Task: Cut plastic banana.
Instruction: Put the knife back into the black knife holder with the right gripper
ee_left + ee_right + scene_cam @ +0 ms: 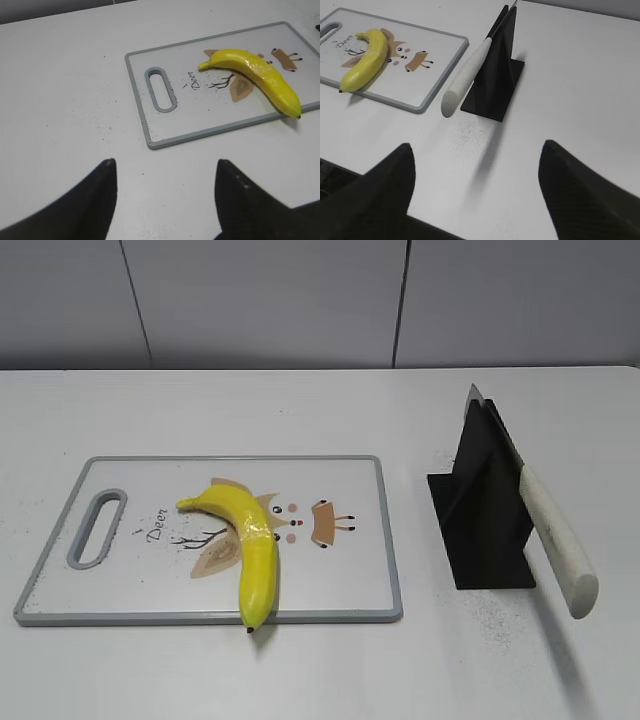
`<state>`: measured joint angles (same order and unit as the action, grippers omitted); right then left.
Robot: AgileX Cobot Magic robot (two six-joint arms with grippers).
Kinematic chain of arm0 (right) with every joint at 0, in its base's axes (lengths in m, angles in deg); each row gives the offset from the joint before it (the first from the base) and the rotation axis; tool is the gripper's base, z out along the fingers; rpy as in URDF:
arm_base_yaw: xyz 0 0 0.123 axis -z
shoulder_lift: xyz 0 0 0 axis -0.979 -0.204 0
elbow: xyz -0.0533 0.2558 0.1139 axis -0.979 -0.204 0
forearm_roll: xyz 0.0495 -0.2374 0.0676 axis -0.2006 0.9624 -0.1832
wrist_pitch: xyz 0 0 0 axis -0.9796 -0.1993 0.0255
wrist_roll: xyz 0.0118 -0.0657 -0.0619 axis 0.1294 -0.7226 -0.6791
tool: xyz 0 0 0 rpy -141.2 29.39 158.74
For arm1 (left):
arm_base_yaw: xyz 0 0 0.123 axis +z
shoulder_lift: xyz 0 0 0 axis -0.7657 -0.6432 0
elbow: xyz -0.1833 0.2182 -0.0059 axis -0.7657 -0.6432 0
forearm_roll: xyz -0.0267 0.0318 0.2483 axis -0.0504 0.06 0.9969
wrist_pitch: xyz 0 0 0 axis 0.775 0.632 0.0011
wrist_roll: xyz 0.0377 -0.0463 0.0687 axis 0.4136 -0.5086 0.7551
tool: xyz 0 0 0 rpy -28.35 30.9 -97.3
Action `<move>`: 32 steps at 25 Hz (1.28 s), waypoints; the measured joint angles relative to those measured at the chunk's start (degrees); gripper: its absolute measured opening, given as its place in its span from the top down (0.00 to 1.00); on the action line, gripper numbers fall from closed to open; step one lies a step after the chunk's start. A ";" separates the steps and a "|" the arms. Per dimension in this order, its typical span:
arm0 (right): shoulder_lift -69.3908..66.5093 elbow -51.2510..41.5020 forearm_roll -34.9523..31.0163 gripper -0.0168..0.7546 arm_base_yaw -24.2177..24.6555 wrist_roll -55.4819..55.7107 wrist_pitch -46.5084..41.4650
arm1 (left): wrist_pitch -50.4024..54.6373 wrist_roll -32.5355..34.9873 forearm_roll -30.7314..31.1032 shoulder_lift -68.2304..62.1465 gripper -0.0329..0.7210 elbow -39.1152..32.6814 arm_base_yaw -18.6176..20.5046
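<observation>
A yellow plastic banana [250, 545] lies on a white cutting board with a grey rim [100, 612], its lower tip over the board's front edge. It also shows in the left wrist view [260, 77] and the right wrist view [366, 59]. A knife with a white handle [560, 540] rests slanted in a black stand [485, 520], right of the board; the right wrist view shows the handle [465, 80] too. My left gripper [165, 162] is open and empty over bare table, near the board's handle end. My right gripper [477, 147] is open and empty, in front of the knife.
The cutting board [150, 130] has a slotted handle hole [160, 89] at its left end and a deer print. The black stand [495, 75] sits on the white table. A grey wall runs along the back.
</observation>
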<state>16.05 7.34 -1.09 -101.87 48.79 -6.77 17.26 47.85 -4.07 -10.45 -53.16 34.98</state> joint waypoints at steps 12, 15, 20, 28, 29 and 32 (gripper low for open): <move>0.00 0.00 -0.39 0.22 16.01 0.15 0.00 | 0.00 0.00 -0.04 0.00 0.18 0.00 9.03; 0.00 0.00 -0.39 0.22 21.32 0.15 0.00 | 0.00 0.00 -0.04 0.00 0.18 0.00 11.66; 0.00 0.00 -0.39 0.22 23.05 0.20 0.00 | 0.00 0.00 -0.04 0.00 0.18 0.00 13.79; 0.00 0.00 -0.39 0.22 23.05 0.20 0.00 | 0.00 0.00 -0.10 0.00 0.18 0.00 13.81; 0.00 0.00 -0.39 0.22 23.05 0.20 0.00 | 0.00 0.00 -0.10 0.00 0.18 0.00 13.81; 0.00 0.00 -0.39 0.22 23.05 0.25 0.00 | 0.00 0.00 -0.10 0.00 0.18 0.00 13.81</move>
<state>16.05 7.34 -1.48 -78.82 49.05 -6.77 17.26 47.85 -4.17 -10.45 -53.16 48.79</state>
